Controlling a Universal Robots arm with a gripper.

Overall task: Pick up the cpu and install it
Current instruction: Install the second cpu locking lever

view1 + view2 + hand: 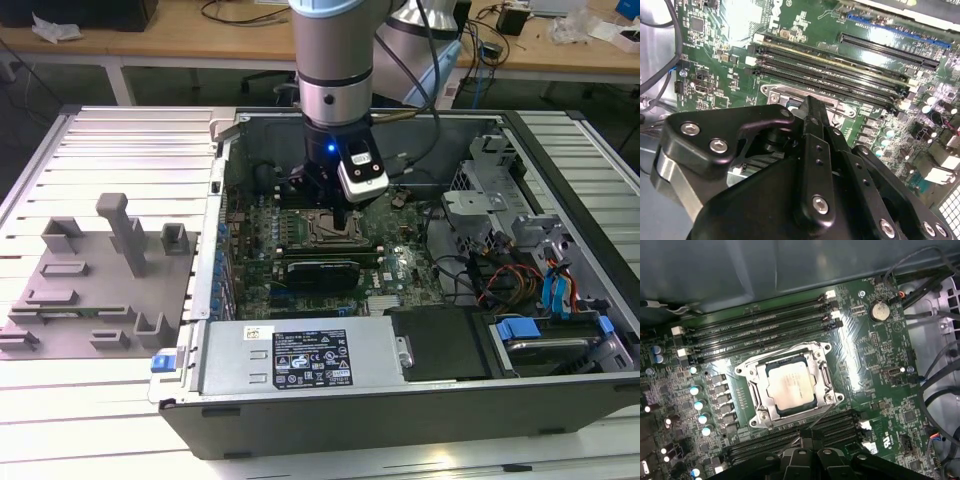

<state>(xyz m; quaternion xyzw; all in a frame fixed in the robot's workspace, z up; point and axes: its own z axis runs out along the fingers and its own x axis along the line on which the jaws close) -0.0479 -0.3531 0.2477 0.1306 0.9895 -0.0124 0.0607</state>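
Looking down through the first wrist view, the cpu (pixel 790 385) already lies flat inside the socket frame (pixel 790 385) on the motherboard (pixel 875 360), silvery top up, edges roughly square with the opening. The gripper (pixel 805 452) hangs just above the board beside the socket, holding nothing that I can see, and its two fingers (pixel 812 130) look pressed together into one narrow tip in the second wrist view. Tip for this stage, as I'd judge it: check the chip sits level with no corner riding up before any pressing, and keep that tip off the RAM slots (pixel 760 327) nearby.
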